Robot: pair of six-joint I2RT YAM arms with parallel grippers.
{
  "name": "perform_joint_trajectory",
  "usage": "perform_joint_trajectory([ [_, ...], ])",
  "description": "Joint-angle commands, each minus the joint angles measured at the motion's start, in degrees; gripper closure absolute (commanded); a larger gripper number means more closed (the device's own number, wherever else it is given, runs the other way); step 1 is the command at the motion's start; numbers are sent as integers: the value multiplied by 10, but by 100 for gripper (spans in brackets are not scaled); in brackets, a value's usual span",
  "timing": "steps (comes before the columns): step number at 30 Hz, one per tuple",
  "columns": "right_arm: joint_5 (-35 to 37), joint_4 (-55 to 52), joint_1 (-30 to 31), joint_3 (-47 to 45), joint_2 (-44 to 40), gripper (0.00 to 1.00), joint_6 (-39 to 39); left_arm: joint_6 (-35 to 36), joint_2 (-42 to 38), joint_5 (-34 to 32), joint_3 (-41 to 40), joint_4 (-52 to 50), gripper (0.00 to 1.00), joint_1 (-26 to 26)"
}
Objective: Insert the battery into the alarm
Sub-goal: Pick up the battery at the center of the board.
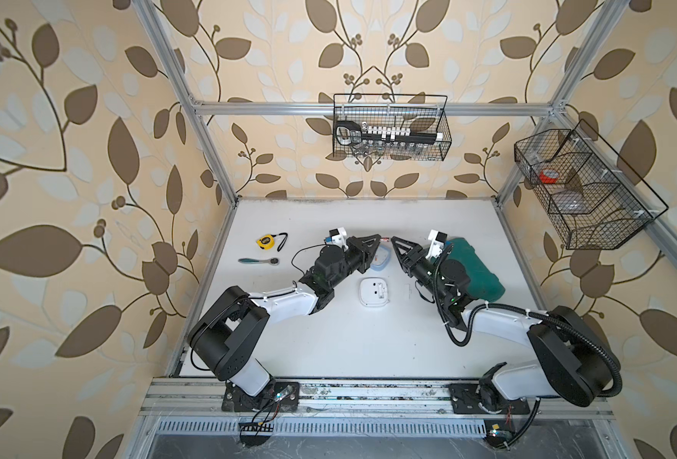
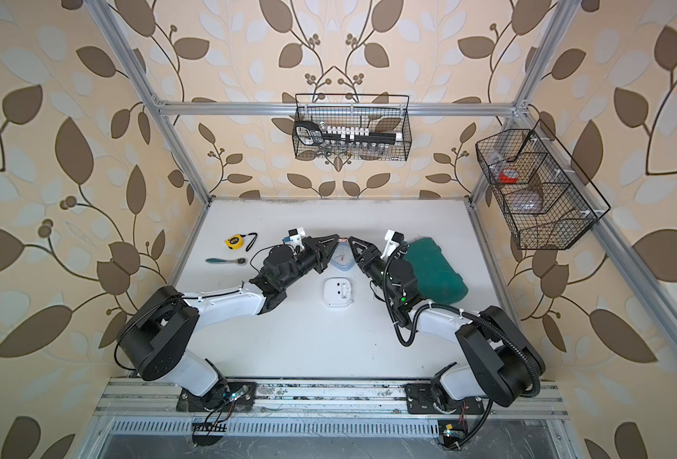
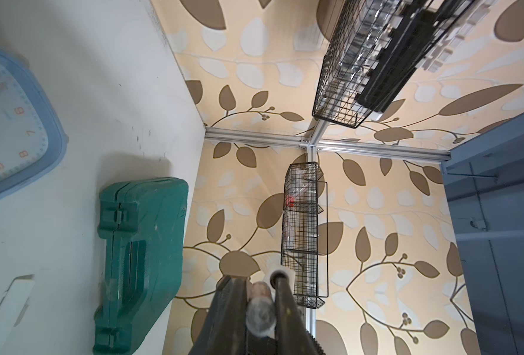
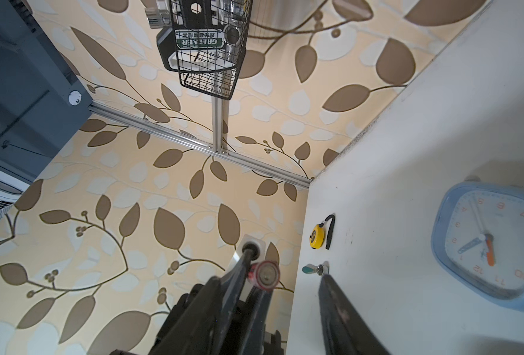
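Above the far middle of the white tabletop [image 1: 348, 349], a small red cylindrical battery [image 1: 385, 239] is shown held clear of the surface, clamped between the closed fingers of the left gripper [image 1: 379, 238]. The right gripper [image 1: 393, 239] is set tip to tip against it. In the right wrist view its jaws are seen apart, with the battery's metal end about midway between the fingers and clear of both, so no second grip is made. Directly beneath, a pale-blue rounded-square plastic alarm clock [image 4: 494, 242] is laid face up. Nearer the arm bases, a white rounded-square plastic housing [image 1: 374, 292] with a rectangular recess is laid apart from both grippers. Which of the two is meant as the alarm cannot be told, though the recess is judged the likelier battery bay.

The pickup is thus judged done. A hand-over or re-grip appears to be in hand, and the carry, alignment and insertion are all left.

Legible writing: "GREENER" is printed on the green-and-black tool holder [image 4: 199, 41] in the black wire basket [image 4: 206, 83]; the characters beside it are too small to be read. Orange numerals are read on the clock face. No marking can be made out on the battery.
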Motion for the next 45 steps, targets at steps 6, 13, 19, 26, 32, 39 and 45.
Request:
perform_joint_trajectory([
  [6,3,39,-1,22,19,63,22,-15,27,0,36,46,93,-13],
  [13,6,40,-6,20,22,67,28,-17,33,1,37,54,93,-19],
  [19,-6,60,-15,19,36,67,65,-19,37,5,39,60,93,-26],
  [26,-17,63,-22,18,40,78,73,-19,40,4,37,59,93,-27],
  [32,-23,64,-23,20,42,91,74,-22,47,3,37,63,93,-28],
  [39,-24,49,-26,21,38,96,47,-20,43,-19,21,64,45,-28],
  [45,-15,-15,-44,12,7,96,-16,31,27,-45,-6,35,23,-24],
])
